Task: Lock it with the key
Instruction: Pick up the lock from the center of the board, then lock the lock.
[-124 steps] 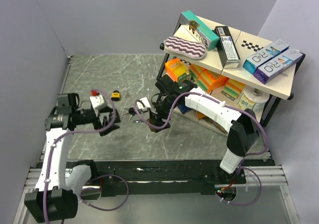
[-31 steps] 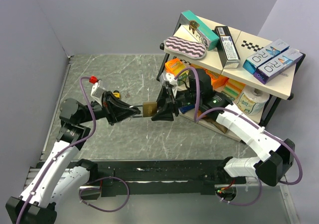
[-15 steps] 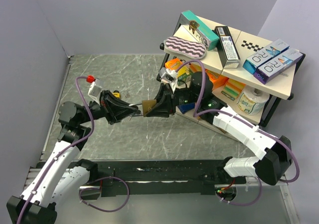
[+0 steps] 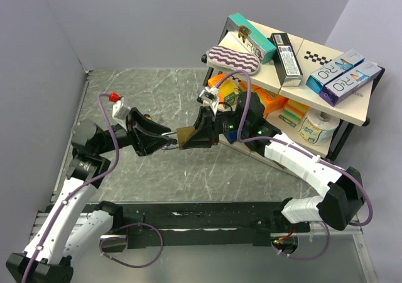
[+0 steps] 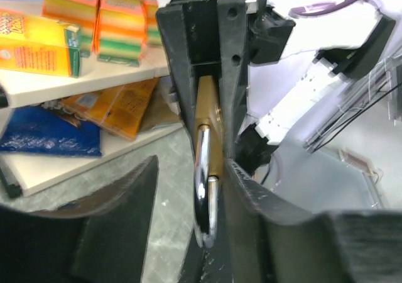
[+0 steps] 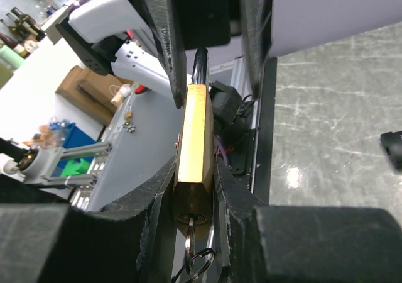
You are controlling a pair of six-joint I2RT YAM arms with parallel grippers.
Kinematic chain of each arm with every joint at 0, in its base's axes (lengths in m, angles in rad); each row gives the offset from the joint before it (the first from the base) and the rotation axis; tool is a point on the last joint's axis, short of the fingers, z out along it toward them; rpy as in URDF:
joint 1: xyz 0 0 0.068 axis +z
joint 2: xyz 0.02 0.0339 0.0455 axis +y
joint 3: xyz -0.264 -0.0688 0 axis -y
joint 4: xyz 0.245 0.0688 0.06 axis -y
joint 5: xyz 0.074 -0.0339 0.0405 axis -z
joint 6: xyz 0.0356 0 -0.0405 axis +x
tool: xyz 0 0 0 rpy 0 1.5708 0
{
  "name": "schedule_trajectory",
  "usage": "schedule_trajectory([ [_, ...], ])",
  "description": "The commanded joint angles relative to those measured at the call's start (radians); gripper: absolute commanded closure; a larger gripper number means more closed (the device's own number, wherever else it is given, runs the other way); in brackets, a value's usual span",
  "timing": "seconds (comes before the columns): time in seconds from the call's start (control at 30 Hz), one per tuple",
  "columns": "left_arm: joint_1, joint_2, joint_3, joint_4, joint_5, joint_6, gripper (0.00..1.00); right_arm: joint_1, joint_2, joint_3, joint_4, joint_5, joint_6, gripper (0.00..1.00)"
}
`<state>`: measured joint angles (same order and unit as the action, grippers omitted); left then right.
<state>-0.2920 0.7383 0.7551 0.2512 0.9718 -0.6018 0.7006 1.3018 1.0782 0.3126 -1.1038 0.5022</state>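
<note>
A brass padlock [image 4: 184, 136] is held in the air above the table's middle. My right gripper [image 4: 195, 136] is shut on its body; in the right wrist view the brass body [image 6: 193, 138] sits clamped between both fingers. The key [image 6: 191, 227] is in the keyhole, with its ring [image 6: 196, 265] hanging below. My left gripper [image 4: 168, 141] faces it from the left. In the left wrist view its jaws stand apart around the silver shackle [image 5: 204, 195], which lies against the right finger [image 5: 264, 214]. The left finger [image 5: 119, 220] is clear of it.
A three-level shelf rack [image 4: 295, 75] stands at the back right, loaded with boxes, a wavy-striped pouch [image 4: 233, 60] and sponge packs [image 5: 119, 28]. A blue bag [image 5: 50, 138] lies on its lowest shelf. A small yellow object [image 4: 147, 116] lies behind the left gripper.
The right gripper has lifted the padlock off the table and the left arm has come in to meet it. Over the last second both grippers have shifted slightly left.
</note>
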Motion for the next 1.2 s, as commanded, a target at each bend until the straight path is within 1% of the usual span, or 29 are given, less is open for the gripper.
schedule_trajectory([
  [0.0,0.004,0.036,0.147,-0.333,0.076,0.299,0.45,-0.003,-0.013,0.032,0.053,-0.033,0.015,1.0],
  [0.03,0.005,0.044,0.165,-0.439,0.093,0.333,0.45,-0.004,-0.016,0.041,0.024,-0.039,0.003,1.0],
  [0.07,0.008,0.05,0.188,-0.476,0.109,0.385,0.45,-0.004,-0.021,0.046,0.008,-0.042,-0.025,1.0],
  [0.13,0.01,0.061,0.205,-0.562,0.14,0.427,0.43,-0.006,-0.029,0.049,-0.013,-0.048,-0.048,1.0],
  [0.2,0.01,0.07,0.216,-0.595,0.156,0.474,0.44,-0.006,-0.039,0.051,-0.05,-0.045,-0.086,1.0],
  [0.37,0.01,0.095,0.225,-0.644,0.192,0.513,0.46,-0.006,-0.039,0.065,-0.104,-0.048,-0.137,1.0],
  [0.4,0.01,0.101,0.225,-0.648,0.2,0.517,0.49,-0.006,-0.039,0.068,-0.109,-0.048,-0.137,1.0],
  [0.47,0.011,0.102,0.227,-0.664,0.209,0.53,0.52,-0.004,-0.038,0.069,-0.11,-0.047,-0.142,1.0],
  [0.57,0.011,0.101,0.222,-0.67,0.219,0.536,0.52,-0.004,-0.038,0.071,-0.113,-0.044,-0.148,1.0],
  [0.8,0.01,0.082,0.182,-0.566,0.228,0.462,0.6,-0.006,-0.029,0.069,-0.078,-0.041,-0.12,1.0],
  [0.97,0.01,0.091,0.173,-0.547,0.242,0.458,0.64,-0.006,-0.021,0.072,-0.064,-0.047,-0.099,1.0],
  [1.03,0.01,0.093,0.173,-0.559,0.243,0.465,0.58,-0.004,-0.018,0.072,-0.043,-0.047,-0.073,1.0],
  [1.07,0.008,0.093,0.173,-0.563,0.242,0.467,0.5,-0.006,-0.016,0.074,-0.043,-0.048,-0.07,1.0],
  [1.17,0.01,0.093,0.178,-0.605,0.232,0.494,0.44,-0.006,-0.018,0.078,-0.046,-0.047,-0.073,1.0],
])
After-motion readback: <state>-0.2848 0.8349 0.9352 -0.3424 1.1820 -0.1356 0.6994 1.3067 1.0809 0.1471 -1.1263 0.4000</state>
